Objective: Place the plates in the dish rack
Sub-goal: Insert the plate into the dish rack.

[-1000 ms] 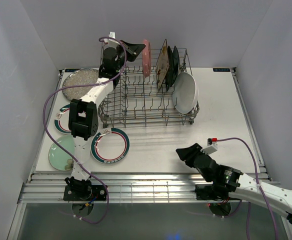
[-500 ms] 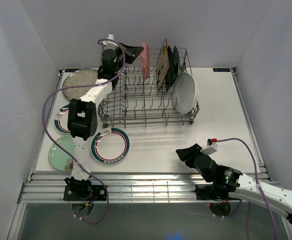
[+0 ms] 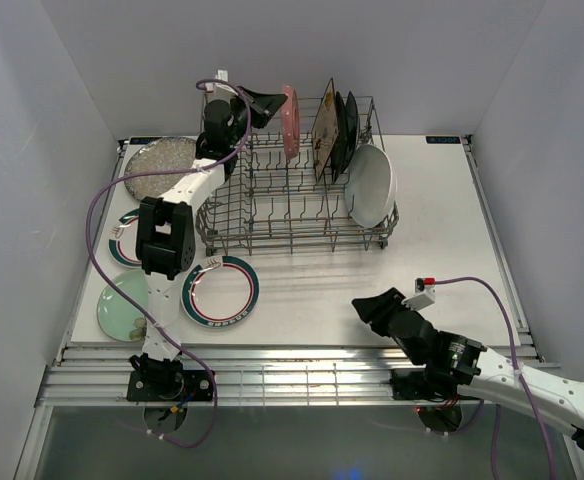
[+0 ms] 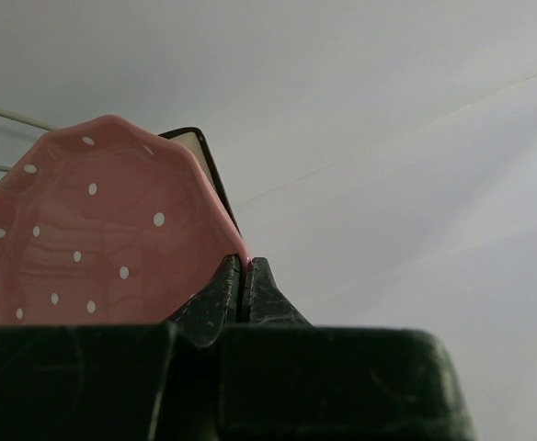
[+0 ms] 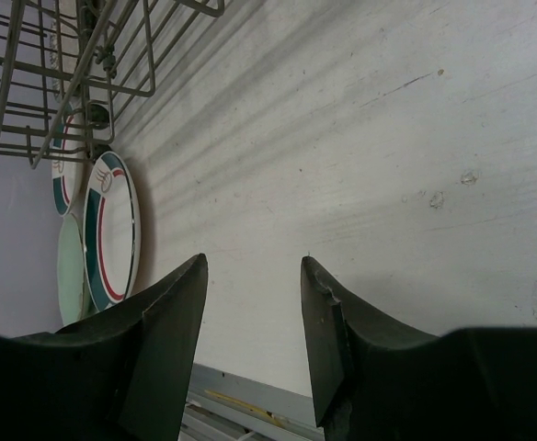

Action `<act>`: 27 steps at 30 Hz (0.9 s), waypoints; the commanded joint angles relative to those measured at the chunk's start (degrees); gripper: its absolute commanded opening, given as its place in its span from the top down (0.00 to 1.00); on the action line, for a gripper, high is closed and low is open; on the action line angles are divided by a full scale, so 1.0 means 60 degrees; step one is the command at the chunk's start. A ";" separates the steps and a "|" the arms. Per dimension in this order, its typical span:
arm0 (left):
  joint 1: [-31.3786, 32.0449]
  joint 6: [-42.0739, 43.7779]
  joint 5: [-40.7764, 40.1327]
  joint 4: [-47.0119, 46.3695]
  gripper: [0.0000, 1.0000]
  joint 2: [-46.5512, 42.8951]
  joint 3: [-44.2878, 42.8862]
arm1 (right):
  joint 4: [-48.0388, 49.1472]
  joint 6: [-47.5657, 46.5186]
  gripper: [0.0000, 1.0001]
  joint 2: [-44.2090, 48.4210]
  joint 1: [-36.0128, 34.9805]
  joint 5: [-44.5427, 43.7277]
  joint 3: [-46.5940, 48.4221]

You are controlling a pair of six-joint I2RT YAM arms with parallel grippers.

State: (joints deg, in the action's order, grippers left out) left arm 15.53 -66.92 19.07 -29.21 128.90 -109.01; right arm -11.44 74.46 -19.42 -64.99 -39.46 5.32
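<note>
My left gripper [image 3: 272, 102] is shut on the top rim of the pink scalloped plate [image 3: 291, 122]. It holds the plate upright over the back left of the grey wire dish rack [image 3: 292, 243]. The left wrist view shows the pink, white-dotted plate [image 4: 94, 239] pinched between the shut gripper [image 4: 243, 268]. A cream floral square plate [image 3: 324, 130], a black plate [image 3: 348, 125] and a white oval plate [image 3: 373, 186] stand in the rack. My right gripper [image 3: 365, 306] hangs open and empty over the table near the front.
Left of the rack lie a speckled silver plate [image 3: 157, 165], two teal-rimmed white plates [image 3: 222, 291] [image 3: 122, 243] and a pale green plate [image 3: 118, 308]. The right wrist view shows the rack's corner [image 5: 29, 64] and a teal-rimmed plate [image 5: 112, 230].
The left gripper and the pink plate have shifted slightly left at the rack's back. The right arm has barely moved.
</note>
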 commanded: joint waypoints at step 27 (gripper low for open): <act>-0.0127 0.1572 -0.0087 -0.1562 1.00 0.0401 0.0502 | -0.0320 -0.0060 0.47 0.0571 -0.0067 -0.0571 0.0138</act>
State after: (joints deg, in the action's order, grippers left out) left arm 15.51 -62.54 21.47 -34.85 130.76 -107.07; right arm -13.54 74.41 -16.67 -64.99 -40.36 5.32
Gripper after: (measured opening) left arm 0.022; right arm 0.524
